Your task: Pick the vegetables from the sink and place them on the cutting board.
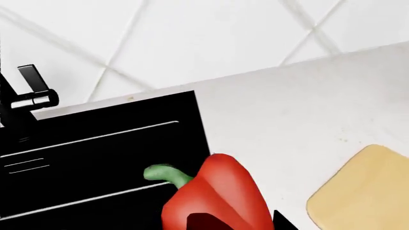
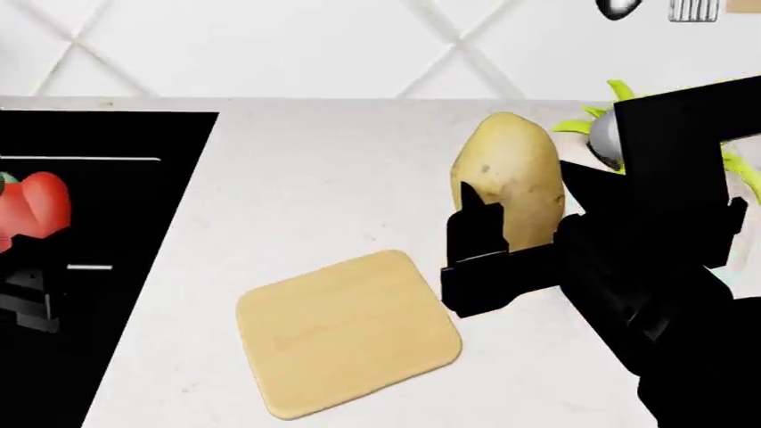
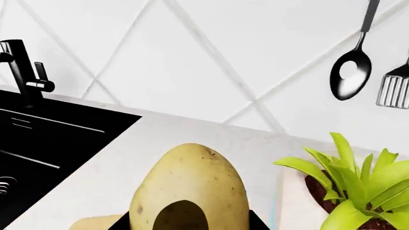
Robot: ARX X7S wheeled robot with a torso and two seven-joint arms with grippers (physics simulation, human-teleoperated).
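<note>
Potato [image 2: 514, 183] was up off the worktop [image 2: 321, 178], held upright in the right gripper [image 2: 505, 234], fingers [image 2: 479, 234] clamped on its lower half. In the head view it sat just beyond the cutting board's [image 2: 345, 332] far right corner, not over the board. Right wrist view showed the potato [image 3: 189, 191] close up, speckled, with a dark finger patch at its base and a sliver of board at the frame edge.

Bell pepper [image 2: 36, 205] was red, green stem, over the sink [image 2: 107, 143] near its right edge in the head view. The left gripper [image 2: 30, 285] showed only as dark shapes below it there. Left wrist view had the pepper [image 1: 217, 196] filling the near frame, stem pointing toward the basin, a dark finger tip [image 1: 284, 221] beside it; the fingers appeared closed on the pepper, though contact was mostly out of frame.

Sink held nothing else visible. Board was bare, lying flat on the worktop between sink and right arm.

The right wrist view showed the faucet [image 3: 22, 67] clearly plus the drain [image 3: 5, 186] at the basin floor, a potted green plant [image 3: 357, 182], and a spoon [image 3: 353, 67] and spatula [image 3: 395, 91] hanging on the tiled wall [image 3: 191, 52]. Left wrist view caught the faucet [image 1: 28, 98] and the board corner [image 1: 364, 191].
</note>
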